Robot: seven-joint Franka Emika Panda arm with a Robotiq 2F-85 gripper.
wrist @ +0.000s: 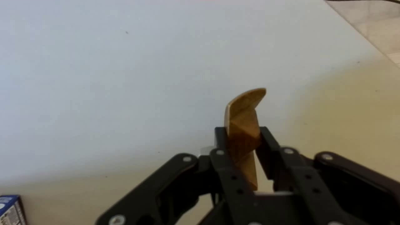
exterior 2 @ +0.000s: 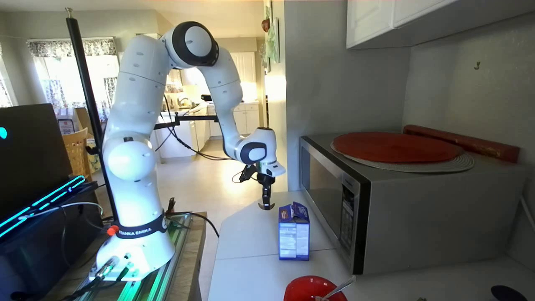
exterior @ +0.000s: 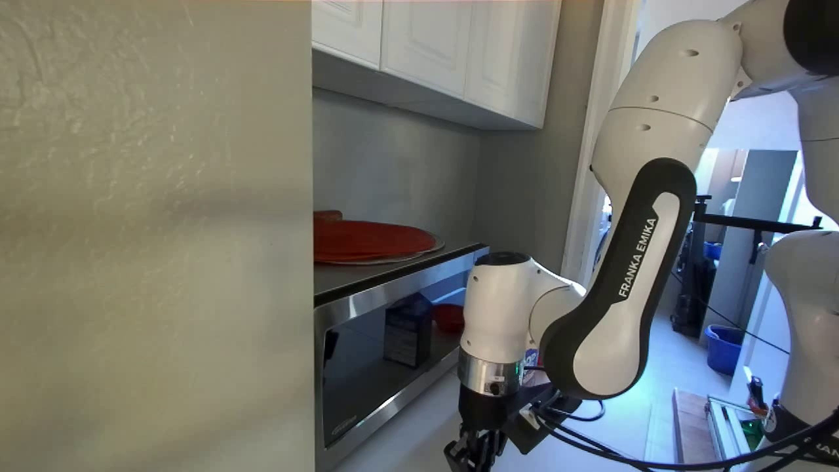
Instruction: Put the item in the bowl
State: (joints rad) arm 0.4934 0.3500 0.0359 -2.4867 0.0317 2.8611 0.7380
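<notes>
Evidently I'm at the carrying step, my gripper [wrist: 242, 139] clamped on a curved brown item [wrist: 244, 132] over the white countertop [exterior 2: 248, 248], so next I must pass the blue carton [exterior 2: 294, 234] and release over the red bowl [exterior 2: 306, 286].

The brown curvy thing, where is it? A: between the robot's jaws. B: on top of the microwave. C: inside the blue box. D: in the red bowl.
A: the wrist view shows the brown item pinched between the jaws, one on each side.
</notes>
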